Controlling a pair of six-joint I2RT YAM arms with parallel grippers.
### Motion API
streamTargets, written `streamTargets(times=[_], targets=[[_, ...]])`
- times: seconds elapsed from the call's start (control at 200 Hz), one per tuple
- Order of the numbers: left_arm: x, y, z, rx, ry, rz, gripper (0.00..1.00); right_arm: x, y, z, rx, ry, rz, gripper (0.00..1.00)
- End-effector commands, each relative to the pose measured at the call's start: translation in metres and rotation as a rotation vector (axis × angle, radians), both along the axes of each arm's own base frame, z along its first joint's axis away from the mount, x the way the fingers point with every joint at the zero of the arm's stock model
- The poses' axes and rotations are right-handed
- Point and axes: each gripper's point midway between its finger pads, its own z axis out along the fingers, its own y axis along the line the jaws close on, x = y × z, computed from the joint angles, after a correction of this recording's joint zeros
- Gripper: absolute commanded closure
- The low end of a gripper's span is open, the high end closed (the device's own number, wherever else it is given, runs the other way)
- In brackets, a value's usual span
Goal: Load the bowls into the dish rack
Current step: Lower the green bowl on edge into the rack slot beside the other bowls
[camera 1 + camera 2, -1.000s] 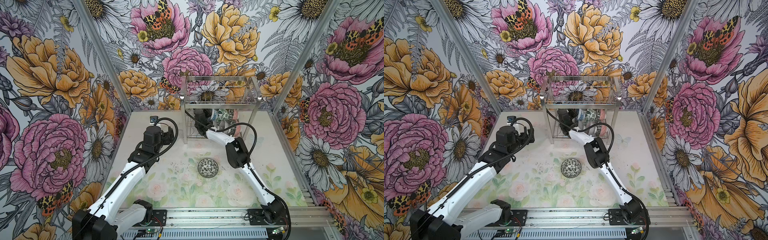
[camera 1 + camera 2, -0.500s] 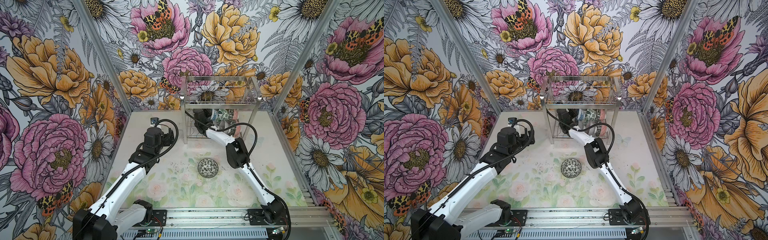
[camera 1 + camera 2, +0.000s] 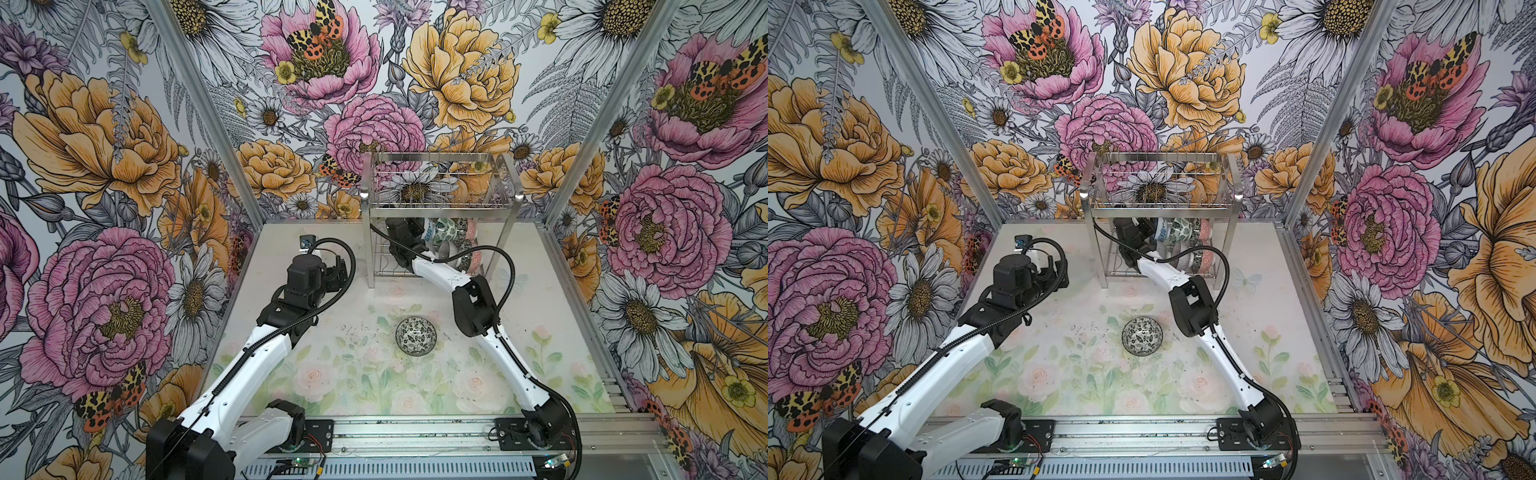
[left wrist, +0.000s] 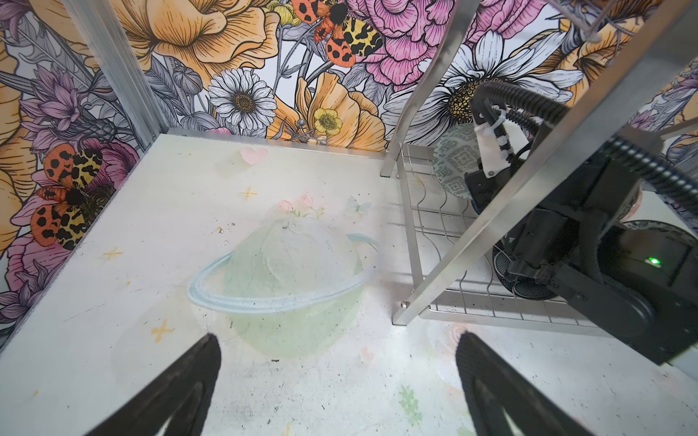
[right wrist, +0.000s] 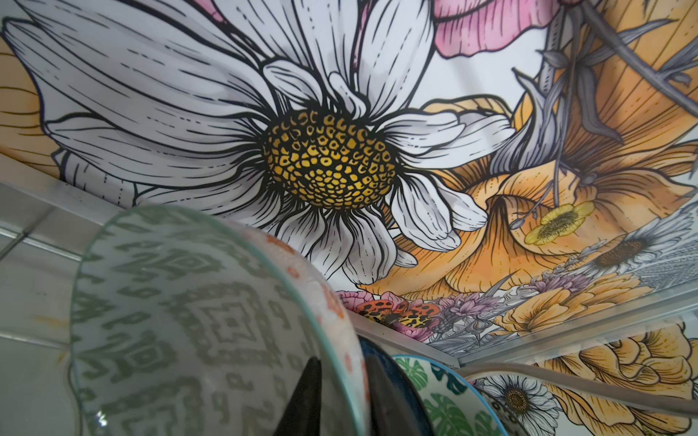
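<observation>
R gripper point(image 5: 342, 373) straddles grey-green bowl point(image 5: 189, 321) rim, standing it on edge in dish rack point(image 3: 440, 204); clamped vs. slack: can't tell. L gripper point(image 4: 336, 377) spread wide, empty, parked clear. Floral bowl point(image 3: 415, 336) sits on table point(image 3: 332, 374)

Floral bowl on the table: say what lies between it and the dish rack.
Bare table only, between floral bowl and dish rack, in both top views.

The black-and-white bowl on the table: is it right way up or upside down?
Right way up: the bowl shows its rim and patterned inside in both top views.
</observation>
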Motion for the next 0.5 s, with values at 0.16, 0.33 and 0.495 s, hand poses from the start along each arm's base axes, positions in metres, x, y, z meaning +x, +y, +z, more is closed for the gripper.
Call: streamTargets(times=[0.16,0.33,0.495], targets=[[-0.001,0.001,0.002,-0.027,-0.023,-0.004,0.01,-0.006,0.016,0.010,0.015,0.005,0.044,0.76],[-0.001,0.002,0.001,-0.026,-0.022,-0.001,0.01,-0.009,0.024,0.012,0.006,0.002,0.060,0.75],[-0.003,0.003,0.000,-0.028,-0.022,0.002,0.01,-0.012,0.029,0.015,0.006,0.000,0.070,0.73]])
